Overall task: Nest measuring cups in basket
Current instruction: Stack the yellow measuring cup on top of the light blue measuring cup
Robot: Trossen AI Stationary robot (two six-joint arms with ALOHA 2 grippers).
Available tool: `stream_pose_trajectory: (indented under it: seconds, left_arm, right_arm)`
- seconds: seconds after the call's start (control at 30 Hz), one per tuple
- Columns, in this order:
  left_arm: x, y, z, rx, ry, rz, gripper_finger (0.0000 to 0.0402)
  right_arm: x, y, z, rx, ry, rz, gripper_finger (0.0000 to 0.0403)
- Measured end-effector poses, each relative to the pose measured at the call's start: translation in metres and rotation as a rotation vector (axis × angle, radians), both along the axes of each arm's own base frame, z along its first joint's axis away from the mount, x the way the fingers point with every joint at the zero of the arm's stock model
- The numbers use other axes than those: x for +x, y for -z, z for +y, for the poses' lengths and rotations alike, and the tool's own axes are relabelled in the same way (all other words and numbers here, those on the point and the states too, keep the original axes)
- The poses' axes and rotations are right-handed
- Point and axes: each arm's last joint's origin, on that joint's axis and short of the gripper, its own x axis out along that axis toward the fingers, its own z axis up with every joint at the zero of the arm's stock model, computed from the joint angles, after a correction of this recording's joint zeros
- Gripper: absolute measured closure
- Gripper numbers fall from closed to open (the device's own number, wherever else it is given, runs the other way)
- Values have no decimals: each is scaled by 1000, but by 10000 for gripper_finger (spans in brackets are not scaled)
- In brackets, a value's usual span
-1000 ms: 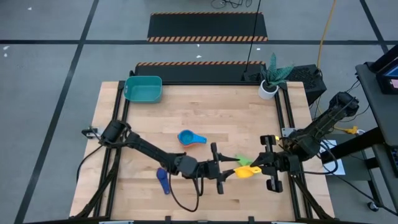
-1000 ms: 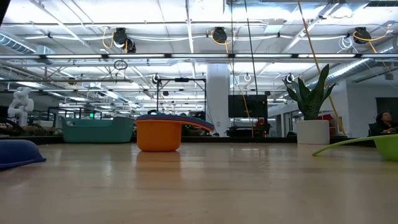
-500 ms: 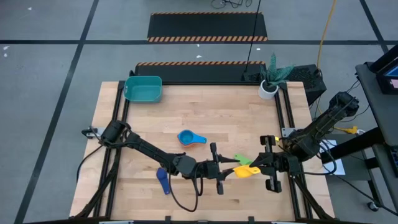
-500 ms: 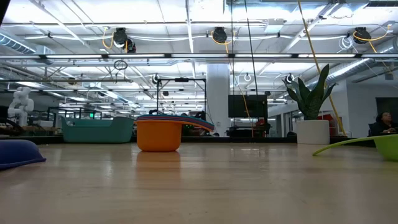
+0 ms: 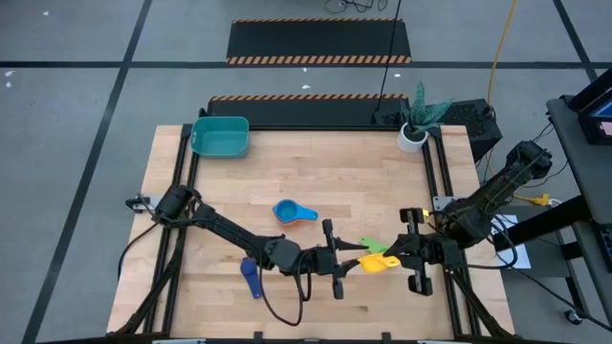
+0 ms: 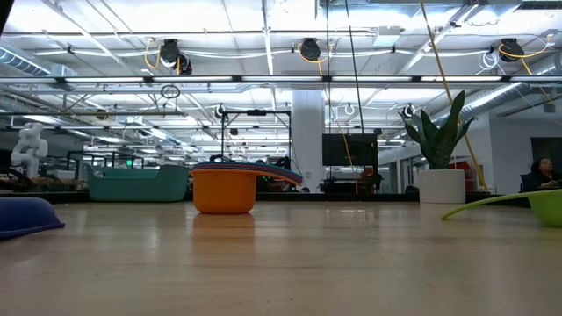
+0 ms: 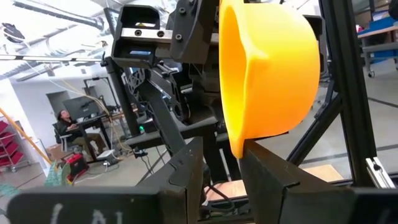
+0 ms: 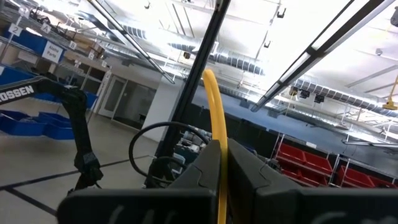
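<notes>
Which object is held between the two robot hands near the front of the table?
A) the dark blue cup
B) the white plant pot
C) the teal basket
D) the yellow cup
D: the yellow cup hangs between the left hand and the right hand, which pinches its handle.

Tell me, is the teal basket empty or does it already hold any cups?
Empty. In the high view the basket shows only its bare teal floor; the blue cup and the dark blue cup lie on the table.
</notes>
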Motion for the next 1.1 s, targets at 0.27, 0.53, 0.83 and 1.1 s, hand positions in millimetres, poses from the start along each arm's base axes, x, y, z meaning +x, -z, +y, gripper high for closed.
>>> stream_pose_trajectory:
  seconds: [0.27,0.53,0.83,1.1]
  left_arm:
    - [0,0,-1,0,3,0,339]
    - [-2,-1,-4,-5,-5,0,388]
    - [-34,-42,-18,107,-183,70,396]
    - [-59,-54,-18,217,-430,284,396]
  right_arm:
    - [0,0,0,-2,1,0,399]
    - [0,0,0,-8,2,2,399]
    - [2,3,-3,33,122,59,333]
    - [3,8,-8,7,363,157,234]
